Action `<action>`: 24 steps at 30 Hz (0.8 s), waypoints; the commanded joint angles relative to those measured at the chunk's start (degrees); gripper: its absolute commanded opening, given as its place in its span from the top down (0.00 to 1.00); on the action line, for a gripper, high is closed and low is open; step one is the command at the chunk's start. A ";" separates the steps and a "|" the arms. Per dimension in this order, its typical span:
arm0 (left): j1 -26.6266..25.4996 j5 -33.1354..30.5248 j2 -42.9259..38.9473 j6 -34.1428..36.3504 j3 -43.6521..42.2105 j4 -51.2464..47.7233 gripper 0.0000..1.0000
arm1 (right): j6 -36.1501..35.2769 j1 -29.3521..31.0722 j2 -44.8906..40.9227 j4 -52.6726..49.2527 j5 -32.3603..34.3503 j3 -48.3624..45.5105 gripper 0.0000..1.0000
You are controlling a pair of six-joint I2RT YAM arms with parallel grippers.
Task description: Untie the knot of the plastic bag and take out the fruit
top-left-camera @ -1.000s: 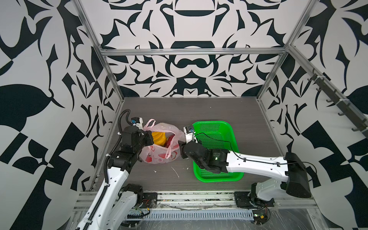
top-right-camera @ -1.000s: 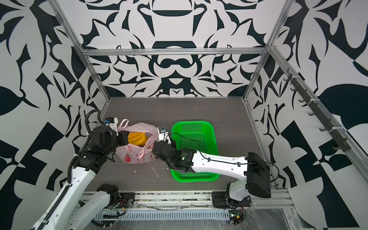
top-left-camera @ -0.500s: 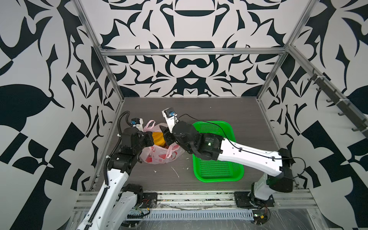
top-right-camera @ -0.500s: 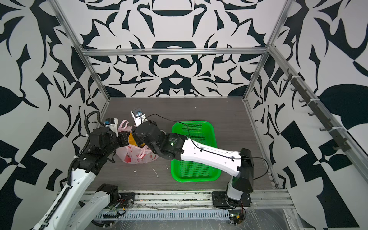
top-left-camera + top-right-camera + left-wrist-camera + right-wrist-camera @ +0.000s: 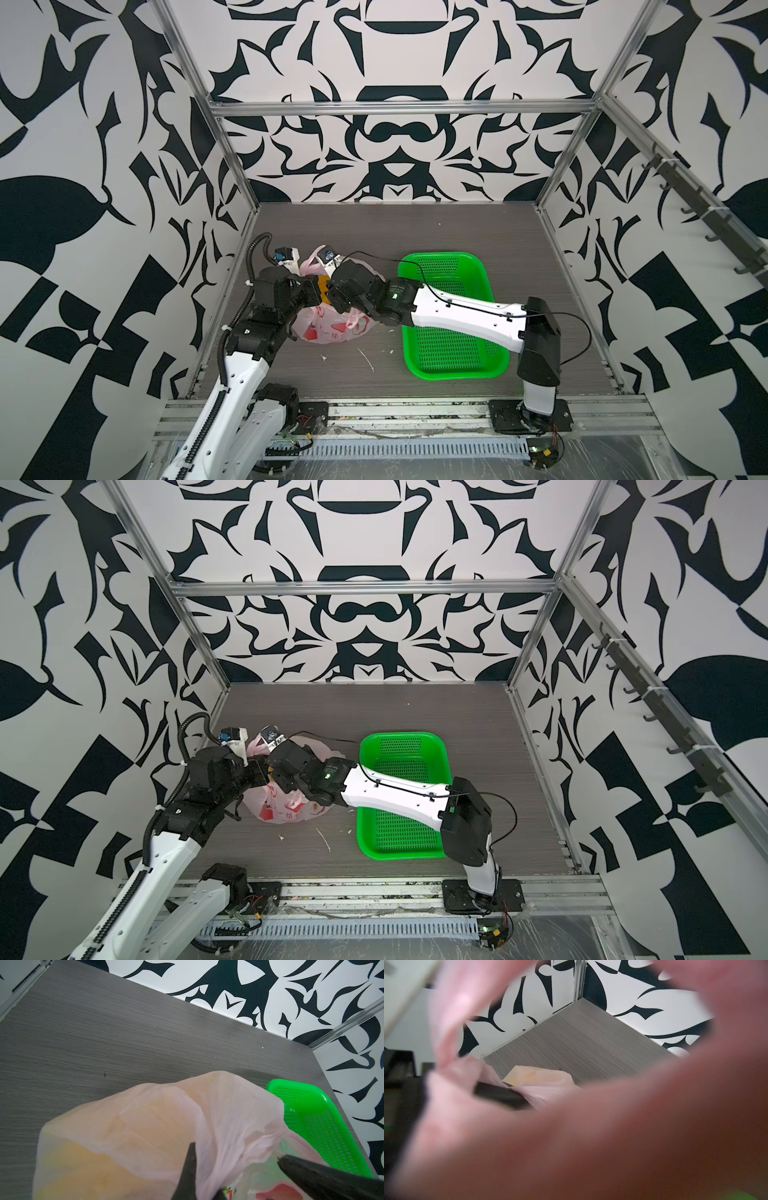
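The pale pink plastic bag [image 5: 332, 326] [image 5: 286, 808] lies at the left of the table with its mouth turned up. My left gripper [image 5: 309, 291] [image 5: 204, 1169] is shut on a fold of the bag's film at the mouth. My right gripper [image 5: 334, 291] reaches across into the mouth beside it, its jaws hidden by its own body and the film. Blurred pink film covers most of the right wrist view. Yellow fruit [image 5: 323, 287] shows between the two grippers, and through the film [image 5: 83, 1167]. The knot is out of view.
A green perforated basket [image 5: 440, 254] [image 5: 401, 854] [image 5: 324, 1126] stands right of the bag, with my right forearm crossing over it. Small white scraps [image 5: 368, 359] lie on the table in front of the bag. The left wall is close behind my left arm.
My right gripper has swung from the bag's near right side, by the basket, across to the bag's mouth. My left gripper has kept its hold in place.
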 commanded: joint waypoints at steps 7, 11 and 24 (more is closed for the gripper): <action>0.14 -1.22 -1.48 0.54 0.38 0.27 1.00 | 6.76 -0.81 -2.09 7.63 0.02 -9.48 0.72; 0.12 -1.75 -2.06 1.05 0.57 0.14 1.00 | 9.48 -0.98 -1.63 10.06 0.60 -11.73 0.72; 0.13 -1.21 -2.19 0.34 0.18 1.52 1.00 | 15.65 -0.99 -0.64 14.37 0.20 -14.91 0.69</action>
